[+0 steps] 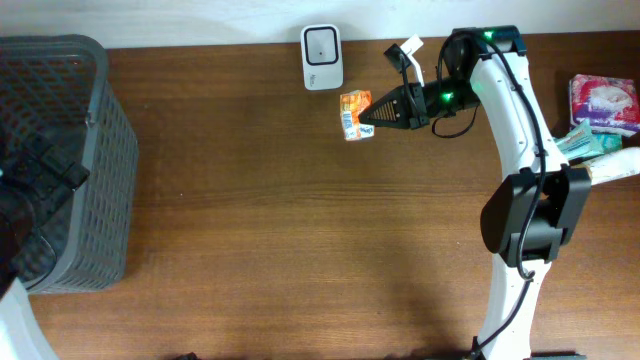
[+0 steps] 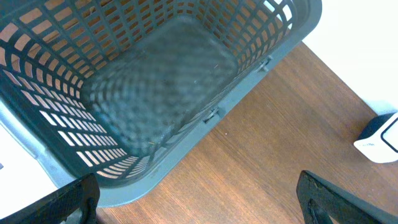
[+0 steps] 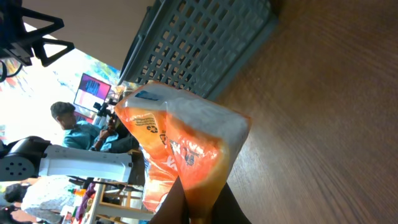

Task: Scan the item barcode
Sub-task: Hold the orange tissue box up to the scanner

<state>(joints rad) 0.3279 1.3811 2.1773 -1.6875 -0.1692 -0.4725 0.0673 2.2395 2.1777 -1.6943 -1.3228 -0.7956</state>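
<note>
right gripper (image 1: 374, 112) clamped on orange packet (image 1: 356, 114), just beside scanner (image 1: 322, 57) | packet print too small to read | left gripper (image 2: 199, 205) spread wide, well apart from scanner, fingers (image 2: 68, 198) cut off

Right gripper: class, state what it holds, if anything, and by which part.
The right gripper holds the orange packet, its fingers pinching one narrow end.

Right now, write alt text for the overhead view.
The right gripper holds an orange packet close to a white scanner near the far edge of a wooden table. A gray basket stands at the left edge, and more packs lie at the right edge.
</note>
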